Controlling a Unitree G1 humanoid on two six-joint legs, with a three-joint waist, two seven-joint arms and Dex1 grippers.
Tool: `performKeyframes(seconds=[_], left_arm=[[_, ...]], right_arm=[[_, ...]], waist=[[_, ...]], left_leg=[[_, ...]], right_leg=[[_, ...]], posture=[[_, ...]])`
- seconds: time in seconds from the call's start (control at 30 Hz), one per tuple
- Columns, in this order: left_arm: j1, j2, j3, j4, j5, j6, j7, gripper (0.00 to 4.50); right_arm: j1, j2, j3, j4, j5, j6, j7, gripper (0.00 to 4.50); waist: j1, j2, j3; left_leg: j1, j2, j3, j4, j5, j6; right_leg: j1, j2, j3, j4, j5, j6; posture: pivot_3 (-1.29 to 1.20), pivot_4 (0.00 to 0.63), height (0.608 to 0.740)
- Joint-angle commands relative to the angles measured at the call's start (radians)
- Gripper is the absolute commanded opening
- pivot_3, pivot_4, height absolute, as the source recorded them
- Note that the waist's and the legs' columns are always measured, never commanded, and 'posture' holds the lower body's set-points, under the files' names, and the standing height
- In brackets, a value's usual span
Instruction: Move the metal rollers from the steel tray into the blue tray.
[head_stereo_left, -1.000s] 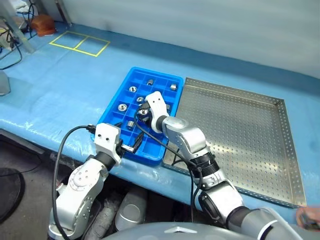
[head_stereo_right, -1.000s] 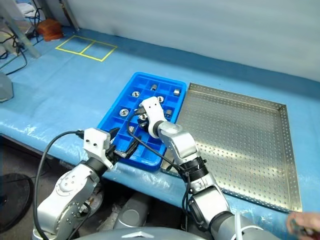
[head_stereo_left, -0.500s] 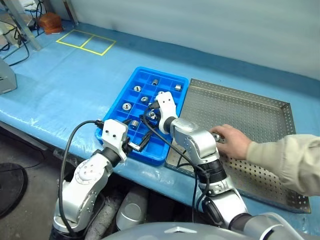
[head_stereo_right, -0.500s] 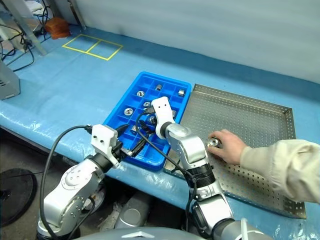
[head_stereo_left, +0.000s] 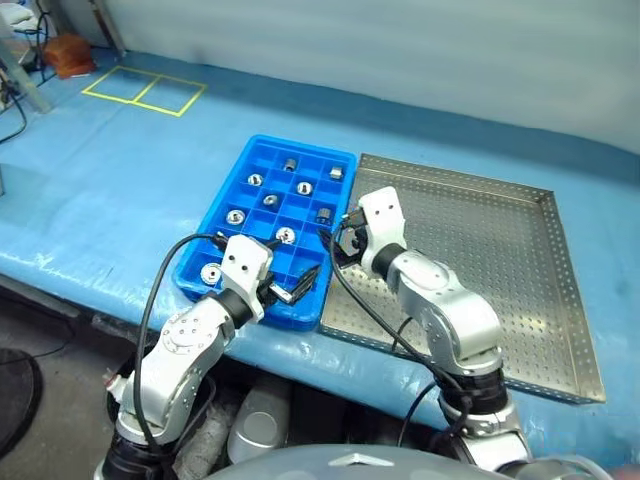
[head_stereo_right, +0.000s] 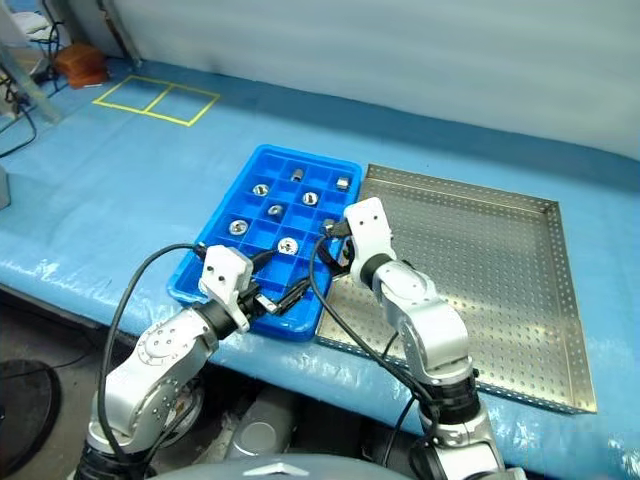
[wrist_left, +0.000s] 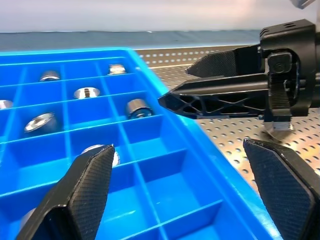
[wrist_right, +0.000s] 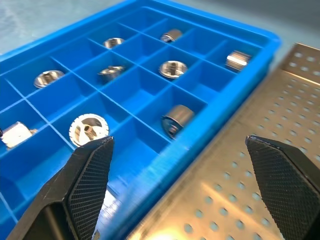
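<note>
Metal rollers (wrist_right: 176, 118) lie in the blue tray (head_stereo_left: 232, 190) beyond both arms' wide-open, empty jaws.

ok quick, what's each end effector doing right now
left end effector: open, holding nothing, over the blue tray
right end effector: open, holding nothing, at the steel tray edge

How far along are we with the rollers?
Done: about nine shiny metal rollers sit in separate compartments of the blue plastic grid tray. In hand: nothing; the left gripper and right gripper are both open and empty. Left: the perforated steel tray shows no rollers, though the right arm hides a patch.
</note>
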Motion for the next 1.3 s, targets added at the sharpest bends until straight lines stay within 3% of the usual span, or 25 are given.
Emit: performKeyframes(seconds=[0.03, 0.2, 0.5, 1.3], left_arm=[[-0.031, 0.007, -0.025, 0.011, -0.018, -0.006, -0.039, 4.50], [-0.060, 0.016, -0.054, 0.035, -0.027, -0.010, -0.075, 4.50], [-0.085, 0.018, -0.096, 0.055, -0.025, -0.006, -0.104, 4.50], [-0.072, 0.045, -0.158, 0.053, -0.001, -0.009, -0.111, 4.50]], right_arm=[[0.029, -0.005, -0.043, -0.104, 0.010, 0.043, -0.023, 4.46], [0.076, -0.003, -0.082, -0.176, 0.009, 0.106, -0.052, 4.46], [0.134, 0.005, -0.130, -0.176, 0.003, 0.115, -0.085, 4.46], [0.045, 0.060, -0.109, 0.183, 0.012, -0.085, -0.059, 4.46]], waist=[[-0.027, 0.000, 0.000], [-0.110, 0.000, 0.000], [-0.190, 0.000, 0.000], [-0.197, 0.000, 0.000]], left_leg=[[0.000, 0.000, 0.000, 0.000, 0.000, 0.000], [0.000, 0.000, -0.001, 0.001, 0.000, 0.000], [0.003, 0.000, -0.001, 0.001, 0.000, 0.001], [0.006, -0.001, 0.002, 0.001, 0.001, 0.001]], right_leg=[[0.000, 0.000, 0.000, 0.000, 0.000, 0.000], [0.001, 0.000, 0.001, 0.001, 0.000, 0.000], [0.003, 0.000, 0.002, 0.002, 0.000, 0.000], [0.005, 0.001, 0.007, 0.003, 0.002, 0.002]], posture=[[0.24, 0.150, 0.740], [0.19, 0.150, 0.740], [0.17, 0.150, 0.740], [0.21, 0.150, 0.740]])
